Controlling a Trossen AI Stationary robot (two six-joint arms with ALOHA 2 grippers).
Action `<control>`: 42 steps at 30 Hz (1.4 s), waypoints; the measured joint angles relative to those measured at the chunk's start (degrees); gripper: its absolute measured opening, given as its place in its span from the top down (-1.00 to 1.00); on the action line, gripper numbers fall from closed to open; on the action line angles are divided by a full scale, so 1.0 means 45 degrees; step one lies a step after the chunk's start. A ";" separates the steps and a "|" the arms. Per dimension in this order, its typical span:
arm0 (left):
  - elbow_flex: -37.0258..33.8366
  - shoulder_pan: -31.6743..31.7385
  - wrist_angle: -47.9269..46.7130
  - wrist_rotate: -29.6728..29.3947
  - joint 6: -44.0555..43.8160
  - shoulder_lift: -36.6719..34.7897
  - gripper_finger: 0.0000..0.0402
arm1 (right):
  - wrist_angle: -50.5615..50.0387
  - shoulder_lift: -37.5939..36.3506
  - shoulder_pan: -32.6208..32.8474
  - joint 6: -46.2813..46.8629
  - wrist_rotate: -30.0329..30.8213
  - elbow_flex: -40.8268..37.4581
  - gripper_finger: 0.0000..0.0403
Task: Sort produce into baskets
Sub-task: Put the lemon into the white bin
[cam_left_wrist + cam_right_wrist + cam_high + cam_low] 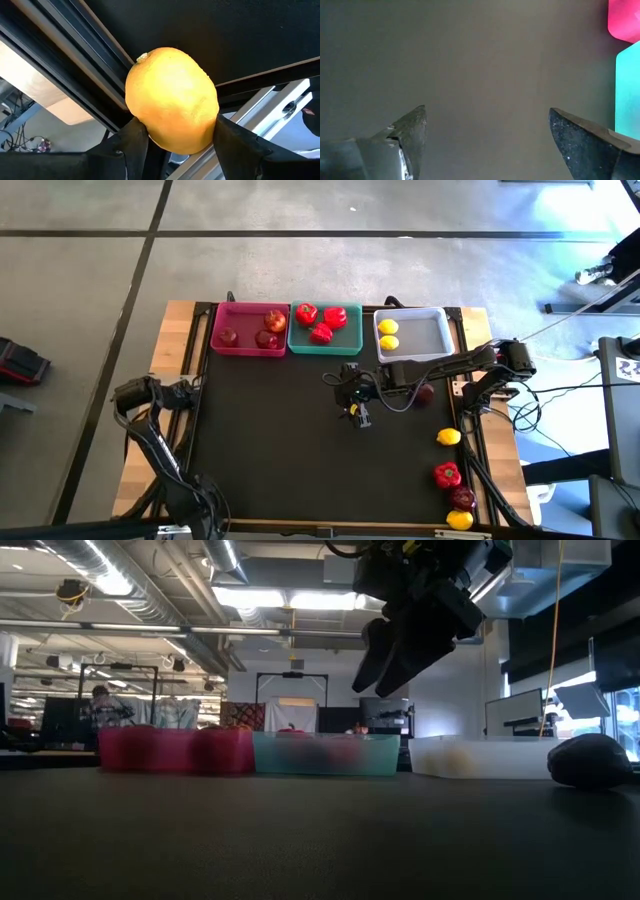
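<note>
The black matte tabletop [300, 440] sits in a wooden frame on a grey floor. Seen from above, three shallow plastic baskets line its far edge. The pink one [247, 350] holds three round dark apples [276, 320]. The teal one [345, 343] holds three lumpy glossy peppers [321, 333]. The white one [425, 335] holds two lemons [387, 327]. More produce lies loose: an apple [425, 392] beside my right arm, then a lemon [449, 437], a pepper [447, 474], another apple [462, 497] and another lemon [460, 520] along the right edge. My right tool [355, 405] hangs over the mat's middle, near the baskets.

From tabletop height, the baskets look translucent, with an open workshop behind them, and that tool hangs above with its fingers spread.

My left wrist camera shows my left tool [175, 132] grasping a dimpled oval lemon [172, 97] between both fingers, over black rails at the tabletop's edge.

My right wrist camera shows my fingers wide apart and holding nothing over bare mat.
</note>
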 joint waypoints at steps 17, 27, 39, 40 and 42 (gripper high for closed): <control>0.0088 0.1685 -0.1641 -0.0868 -0.0116 -0.1854 0.04 | -0.0046 0.0000 0.0000 0.0265 0.0566 0.0000 -0.72; 0.0092 0.3495 -0.1621 -0.4105 0.4445 -0.3294 0.04 | -0.1377 0.0000 0.0000 0.0275 -0.0362 0.0000 -0.72; 0.0092 0.6547 -0.1456 -0.9237 1.3679 -0.3578 0.04 | 0.0037 0.0005 0.0000 0.0608 -0.1492 -0.1325 -0.72; 0.0092 0.6768 -0.1456 -0.9714 1.4376 -0.3578 0.04 | 0.0086 0.0005 0.0000 0.0609 -0.1579 -0.1326 -0.72; 0.0092 0.7244 -0.1418 -1.0536 1.5782 -0.3573 0.04 | 0.0189 0.0005 0.0000 0.0609 -0.1595 -0.1326 -0.72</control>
